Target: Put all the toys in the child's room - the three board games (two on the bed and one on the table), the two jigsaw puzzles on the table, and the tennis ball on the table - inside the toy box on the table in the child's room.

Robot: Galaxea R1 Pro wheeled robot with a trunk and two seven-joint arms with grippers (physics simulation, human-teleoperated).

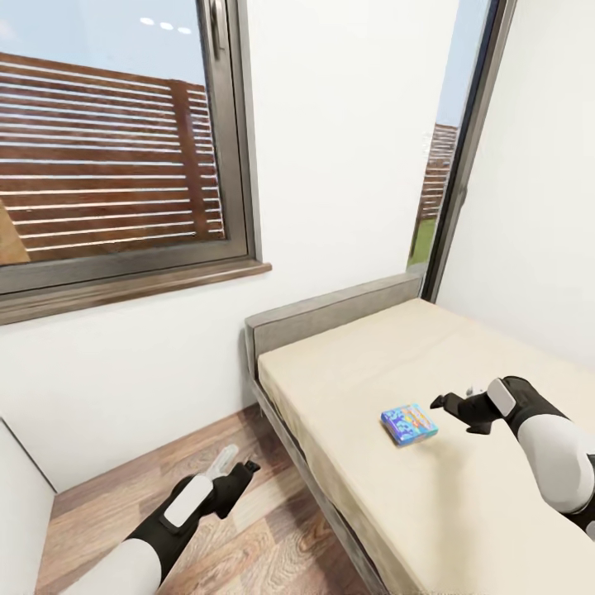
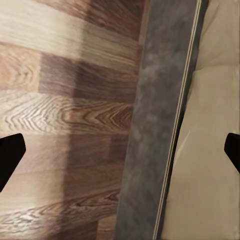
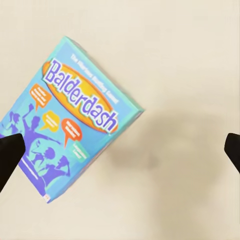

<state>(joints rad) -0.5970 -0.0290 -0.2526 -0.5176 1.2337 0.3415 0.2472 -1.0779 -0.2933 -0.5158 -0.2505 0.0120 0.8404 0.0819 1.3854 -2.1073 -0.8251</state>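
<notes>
1. While hovering over the bed [image 1: 355, 372], had the right gripper [image 1: 453, 406] just beside the small blue board game [image 1: 409, 424], apart from it and not touching.
2. Found that box lying flat on the beige mattress, near the middle of its visible part, with its printed face up.
3. Judged this game as not yet collected: not gripped, not lifted, and so not yet in the toy box.
4. Could say nothing from these views about the other games, the puzzles or the ball; judged therefore that at least this pick-up and the carrying to the table remained.
5. In the right wrist view, saw the fingertips of the right gripper [image 3: 120, 152] spread wide at both edges, with nothing between them; the board game [image 3: 70, 120] lay off to one side of the gap, not centred.
6. Kept the left gripper [image 1: 235, 471] low over the wooden floor [image 1: 248, 537] beside the bed frame, also spread wide and holding nothing, as seen in its wrist view [image 2: 120, 155].
7. Read "Balderdash" on the lid, in white-edged purple letters across an orange oval.
8. Noticed a thin line of print above the oval and small text in the orange speech bubbles, too small to read.
</notes>
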